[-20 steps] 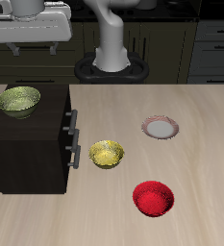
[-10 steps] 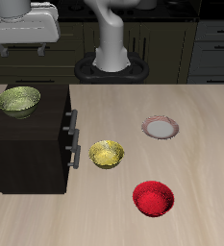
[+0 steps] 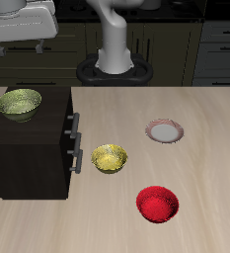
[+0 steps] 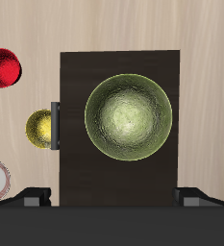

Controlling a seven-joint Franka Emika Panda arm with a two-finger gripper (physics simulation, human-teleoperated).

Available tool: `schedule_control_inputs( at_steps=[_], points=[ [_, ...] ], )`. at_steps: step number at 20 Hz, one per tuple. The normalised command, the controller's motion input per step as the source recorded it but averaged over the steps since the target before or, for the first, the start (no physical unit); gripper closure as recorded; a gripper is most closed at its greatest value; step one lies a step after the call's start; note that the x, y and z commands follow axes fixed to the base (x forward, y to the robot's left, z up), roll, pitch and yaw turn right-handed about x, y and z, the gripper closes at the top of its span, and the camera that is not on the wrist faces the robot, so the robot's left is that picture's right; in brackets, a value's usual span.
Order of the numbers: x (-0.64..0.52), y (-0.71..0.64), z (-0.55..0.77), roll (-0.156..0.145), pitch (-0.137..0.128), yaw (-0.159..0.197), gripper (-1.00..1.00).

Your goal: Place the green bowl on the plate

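Hand above the cabinet, bowl not yet taken.

The green bowl [image 3: 20, 103] sits atop the dark cabinet [image 3: 33, 148] near the worktop's [image 3: 205, 148] side edge; glossy, probably slippery, best pinched by its rim. The hand [image 3: 23, 28] is open.

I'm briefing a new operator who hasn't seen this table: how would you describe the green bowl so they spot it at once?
Find the dark brown wooden cabinet standing on the light wooden table. On its flat top sits the small round glossy olive-green bowl. The brighter yellow bowl and the red bowl both rest on the table itself, as does the white plate with a reddish-brown rim; only the green one is raised.
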Motion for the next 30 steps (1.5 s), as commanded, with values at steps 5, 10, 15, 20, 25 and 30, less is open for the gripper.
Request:
schedule_control_inputs(
  at_steps=[5, 10, 15, 20, 25, 30],
  points=[
    [0.18, 0.06, -0.06, 0.002, -0.002, 0.006, -1.0],
    [0.15, 0.06, -0.15, -0.002, 0.009, -0.018, -1.0],
    [0.18, 0.05, -0.19, 0.003, 0.021, -0.023, -1.0],
    [0.13, 0.02, -0.18, -0.007, 0.017, -0.005, -1.0],
    [0.07, 0.06, -0.23, 0.001, 0.025, 0.003, -1.0],
    [0.07, 0.12, -0.21, 0.012, 0.021, -0.016, -1.0]
  ],
)
